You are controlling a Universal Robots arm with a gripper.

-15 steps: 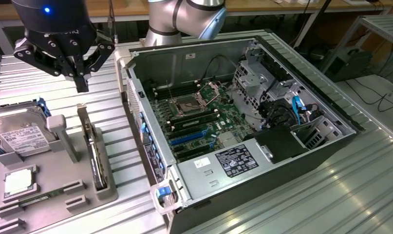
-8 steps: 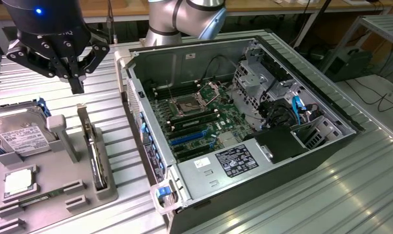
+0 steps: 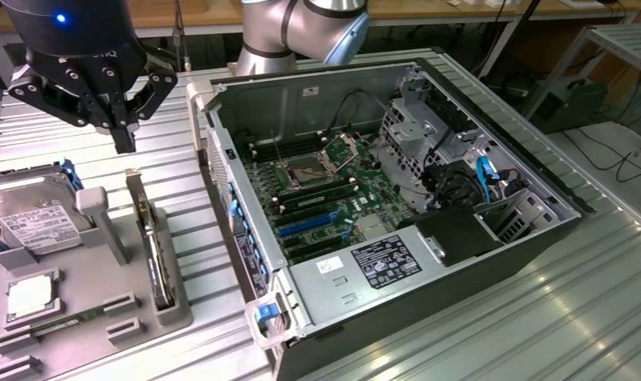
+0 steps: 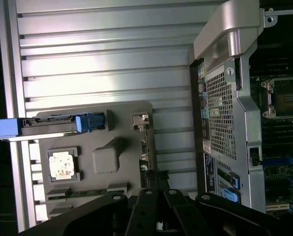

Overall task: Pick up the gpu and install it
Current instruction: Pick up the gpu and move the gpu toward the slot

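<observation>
Nearest: grey parts holder [image 3: 92,282], with a silver hard drive [image 3: 28,222] at its ten o'clock. The gpu [image 3: 151,254], a thin green-and-black card with a silver bracket [image 3: 136,198], stands on edge in the holder's three o'clock slot. The black gripper [image 3: 124,144] hovers at the card's twelve o'clock, clenched and empty. Judgement: a sound pick needs the jaws squared along the top edge, clear of the bracket. An open black-and-steel computer case [image 3: 288,103] lies at three o'clock.

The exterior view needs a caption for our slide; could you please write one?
Shut jaws hang just above the gpu, upright in its grey holder beside the open computer case.
</observation>
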